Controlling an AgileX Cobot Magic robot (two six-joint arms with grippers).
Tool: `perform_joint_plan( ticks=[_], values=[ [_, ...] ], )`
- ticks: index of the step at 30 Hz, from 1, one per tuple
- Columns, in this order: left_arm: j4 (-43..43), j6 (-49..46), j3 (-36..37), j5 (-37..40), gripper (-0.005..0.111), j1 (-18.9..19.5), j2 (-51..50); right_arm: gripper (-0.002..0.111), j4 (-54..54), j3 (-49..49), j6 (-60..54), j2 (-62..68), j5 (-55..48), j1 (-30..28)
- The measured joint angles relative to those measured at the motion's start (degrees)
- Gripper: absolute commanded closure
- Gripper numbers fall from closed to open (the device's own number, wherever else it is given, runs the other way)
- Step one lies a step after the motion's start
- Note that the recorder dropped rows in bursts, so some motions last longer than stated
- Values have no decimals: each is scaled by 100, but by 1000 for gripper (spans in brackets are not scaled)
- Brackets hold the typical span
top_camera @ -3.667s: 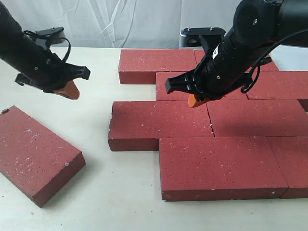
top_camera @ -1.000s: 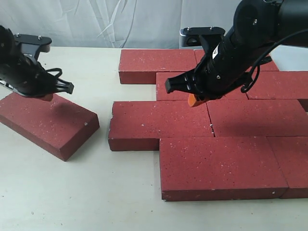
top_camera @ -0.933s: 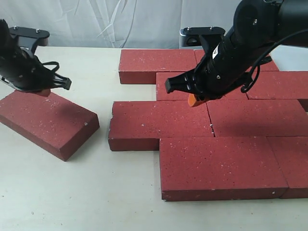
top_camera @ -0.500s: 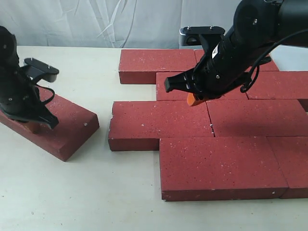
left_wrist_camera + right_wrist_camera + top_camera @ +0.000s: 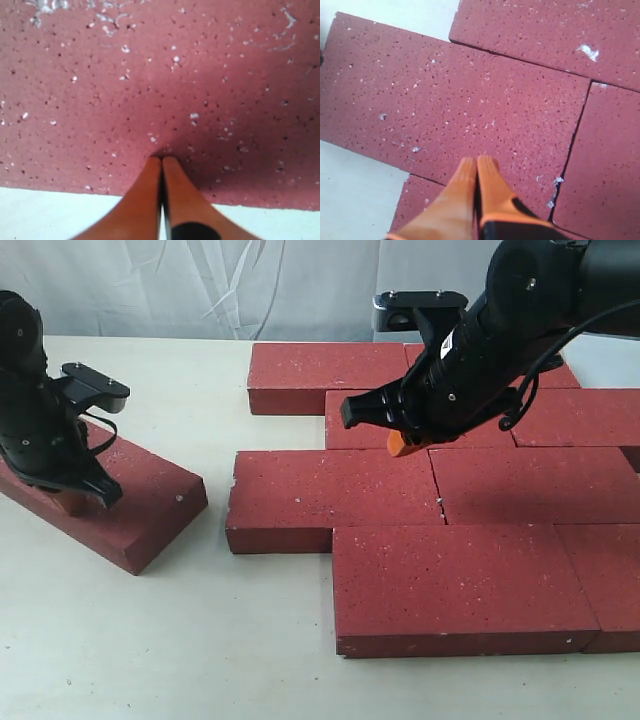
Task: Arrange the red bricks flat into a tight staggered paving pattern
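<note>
Several red bricks (image 5: 455,585) lie flat in staggered rows on the right half of the table. One more red brick (image 5: 140,498) lies apart at the left, angled, a short gap from the row brick (image 5: 330,495). My left gripper (image 5: 68,502) is shut, its orange tips (image 5: 161,159) pressed on that loose brick's speckled face (image 5: 165,75) near its edge. My right gripper (image 5: 400,443) is shut and empty, hanging just above the paved bricks (image 5: 460,95) near a joint (image 5: 572,150).
The pale table (image 5: 200,640) shows in front of and between the loose brick and the rows. A white cloth backdrop (image 5: 200,285) hangs behind. The right arm (image 5: 520,320) spans the back rows.
The loose brick has slid right and back toward the rows. My left gripper came down from above onto its top near the long front edge. The right gripper barely moved.
</note>
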State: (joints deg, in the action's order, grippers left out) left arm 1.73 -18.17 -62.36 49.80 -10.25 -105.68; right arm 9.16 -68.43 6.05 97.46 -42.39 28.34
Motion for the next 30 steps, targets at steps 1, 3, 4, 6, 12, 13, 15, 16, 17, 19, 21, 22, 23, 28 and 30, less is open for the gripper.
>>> perform_joint_plan(
  ticks=[1,3,4,6,12,13,15,16,17,19,21,22,23,28,30],
  values=[
    [0,70,-24,0,107,0,-8,109,0,0,0,0,3,0],
    [-37,210,-75,-112,107,0,-38,109,0,0,0,0,14,0],
    [-74,297,-126,-203,107,0,-66,109,0,0,0,0,14,0],
    [-143,360,-184,-388,107,0,-92,109,0,0,0,0,14,0],
    [-625,413,-238,-1354,107,0,-196,109,0,0,0,0,26,0],
    [-731,413,-238,-1531,107,0,-220,109,0,0,0,0,26,0],
    [-908,424,-238,-1859,107,0,-249,109,0,0,0,0,26,0],
    [-998,424,-238,-1991,107,0,-260,109,0,0,0,0,26,0],
    [-1065,424,-238,-2087,107,0,-273,109,0,0,0,0,26,0],
    [-1207,424,-238,-2254,107,0,-310,109,0,0,0,0,26,0],
    [-1297,424,-238,-2332,107,0,-322,109,0,0,0,0,26,0],
    [-1335,424,-238,-2359,107,0,-334,109,0,0,0,0,26,0],
    [-1366,424,-238,-2360,107,0,-334,109,0,0,0,0,26,0],
    [-1599,424,-332,-2236,107,0,-294,109,0,0,0,0,26,0],
    [-1725,424,-369,-2073,107,0,-182,109,0,0,0,0,26,0]
  ],
)
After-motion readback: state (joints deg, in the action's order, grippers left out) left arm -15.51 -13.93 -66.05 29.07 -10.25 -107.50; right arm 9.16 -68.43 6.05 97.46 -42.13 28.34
